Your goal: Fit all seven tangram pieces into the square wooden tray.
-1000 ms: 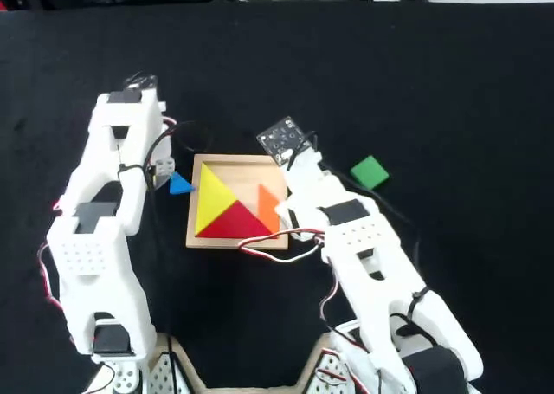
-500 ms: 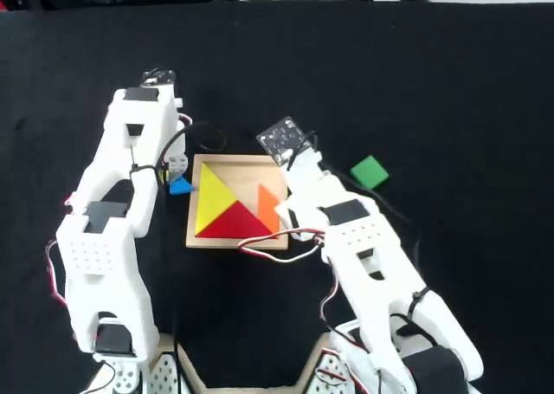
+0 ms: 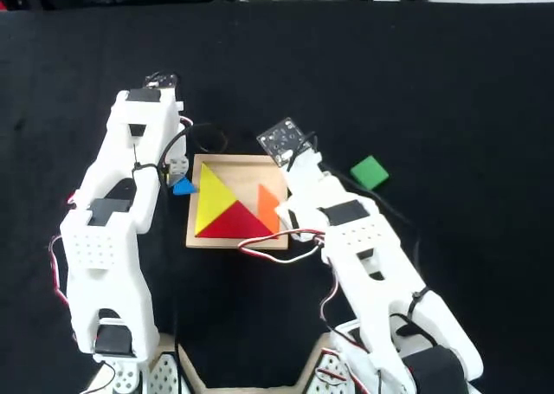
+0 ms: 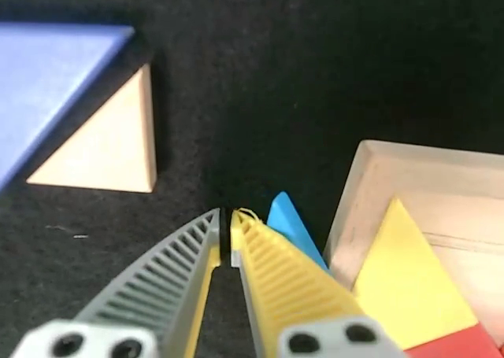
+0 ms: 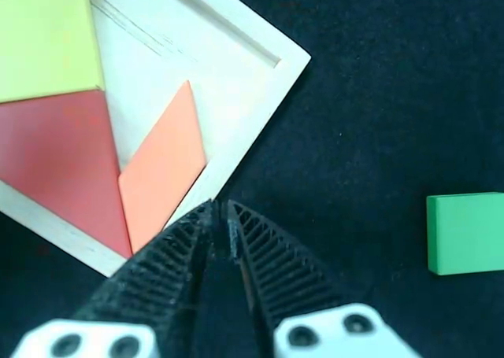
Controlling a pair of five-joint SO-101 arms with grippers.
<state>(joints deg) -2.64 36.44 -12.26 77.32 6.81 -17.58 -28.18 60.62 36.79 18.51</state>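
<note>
Your right jaws: pressed together, just outside the tray (image 5: 269,81) rim near orange piece (image 5: 161,171); red piece (image 5: 55,147), yellow piece (image 5: 43,39) inside too; green block (image 5: 466,233) apart on tabletop (image 5: 378,75).

The black worktop (image 3: 450,82) wears a matt, faintly fuzzy cloth. The square tray of pale wood (image 5: 260,51) is smooth and unvarnished, its grain showing. The yellow triangular piece (image 5: 47,35) carries flat matt paint. The large blue triangular piece (image 4: 47,67) shows a blue side. The left pincer (image 4: 227,216) is ribbed grey and yellow plastic, the right pincer (image 5: 219,212) ribbed black plastic.
</note>
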